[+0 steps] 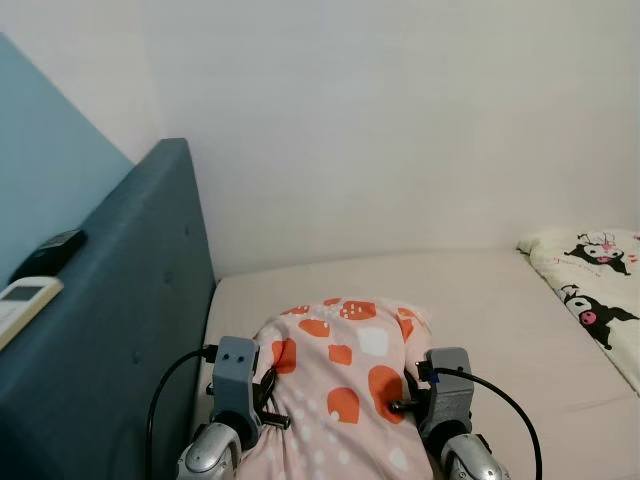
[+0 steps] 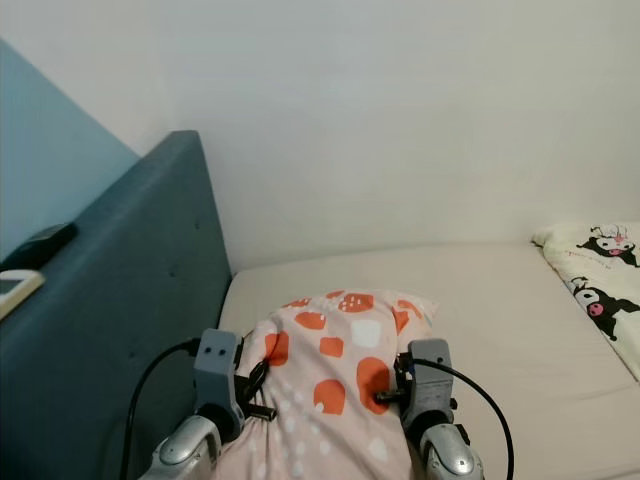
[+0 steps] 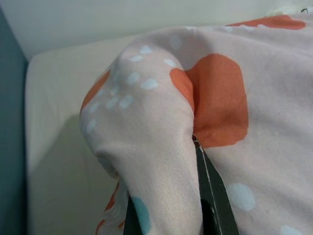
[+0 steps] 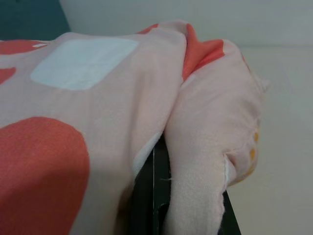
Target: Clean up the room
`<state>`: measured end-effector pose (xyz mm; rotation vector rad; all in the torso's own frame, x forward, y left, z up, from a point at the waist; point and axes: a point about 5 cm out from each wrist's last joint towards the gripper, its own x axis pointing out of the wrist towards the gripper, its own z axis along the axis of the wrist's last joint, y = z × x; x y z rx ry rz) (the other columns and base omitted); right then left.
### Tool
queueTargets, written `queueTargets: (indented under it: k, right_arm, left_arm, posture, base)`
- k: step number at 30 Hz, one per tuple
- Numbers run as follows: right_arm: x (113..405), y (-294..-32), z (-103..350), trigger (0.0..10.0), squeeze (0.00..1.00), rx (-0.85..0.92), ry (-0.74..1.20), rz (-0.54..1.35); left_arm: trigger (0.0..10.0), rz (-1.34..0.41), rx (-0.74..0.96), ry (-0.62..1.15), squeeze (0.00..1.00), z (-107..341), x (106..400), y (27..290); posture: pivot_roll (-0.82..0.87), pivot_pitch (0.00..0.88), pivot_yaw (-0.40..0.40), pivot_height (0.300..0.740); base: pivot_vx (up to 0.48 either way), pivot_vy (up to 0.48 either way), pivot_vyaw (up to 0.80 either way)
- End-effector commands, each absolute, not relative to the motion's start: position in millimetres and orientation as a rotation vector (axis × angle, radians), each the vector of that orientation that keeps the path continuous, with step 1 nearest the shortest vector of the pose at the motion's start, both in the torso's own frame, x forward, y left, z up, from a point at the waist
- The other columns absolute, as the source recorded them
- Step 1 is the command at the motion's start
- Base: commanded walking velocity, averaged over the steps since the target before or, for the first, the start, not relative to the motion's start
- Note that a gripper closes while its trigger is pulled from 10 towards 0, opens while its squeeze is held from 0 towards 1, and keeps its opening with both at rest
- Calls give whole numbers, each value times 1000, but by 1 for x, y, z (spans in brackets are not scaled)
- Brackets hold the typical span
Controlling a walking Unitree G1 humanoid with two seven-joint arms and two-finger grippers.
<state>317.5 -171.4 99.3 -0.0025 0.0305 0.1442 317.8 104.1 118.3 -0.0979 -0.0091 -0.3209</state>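
Note:
A pink pillow (image 1: 345, 380) with orange and white patches lies lengthwise between my two arms, over the near part of the beige mattress (image 1: 500, 300). My left gripper (image 3: 168, 215) is shut on a bunched fold of its left edge. One black finger (image 3: 215, 196) shows beside the cloth. On the pillow's right edge my right gripper (image 4: 190, 205) is also shut, pinching a thick fold, with a dark finger (image 4: 146, 196) under the fabric. From the head views the fingertips are buried in the cloth and I see the grey wrists and black parts of the fingers.
A dark blue padded headboard (image 1: 130, 330) runs along the left. On its top lie a white remote (image 1: 25, 300) and a black remote (image 1: 55, 250). A cream cartoon-print blanket (image 1: 590, 280) lies at the bed's right. A white wall closes the far side.

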Motion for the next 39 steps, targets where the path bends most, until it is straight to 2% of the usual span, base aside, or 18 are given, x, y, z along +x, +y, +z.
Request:
queueTargets:
  k: [1, 31, 39]
  right_arm:
    - [320, -164, 106, 10000, 0, -1, -8, 176]
    - [321, -162, 107, 10000, 0, 9, -16, 188]
    - [322, -160, 109, 10000, 0, -35, -19, 203]
  left_arm:
    - [10000, -328, -111, -65, 0, 127, 319, 104]
    - [10000, -302, -109, -58, 0, 124, 319, 112]
    - [10000, -304, -103, -67, 0, 126, 319, 112]
  posture:
    - [-16, 124, -11, 724]
    - [-15, 102, -19, 724]
    - [-15, 107, -20, 724]
  base:
    - [0, 0, 0]
    - [0, 0, 0]
    - [0, -95, 0]
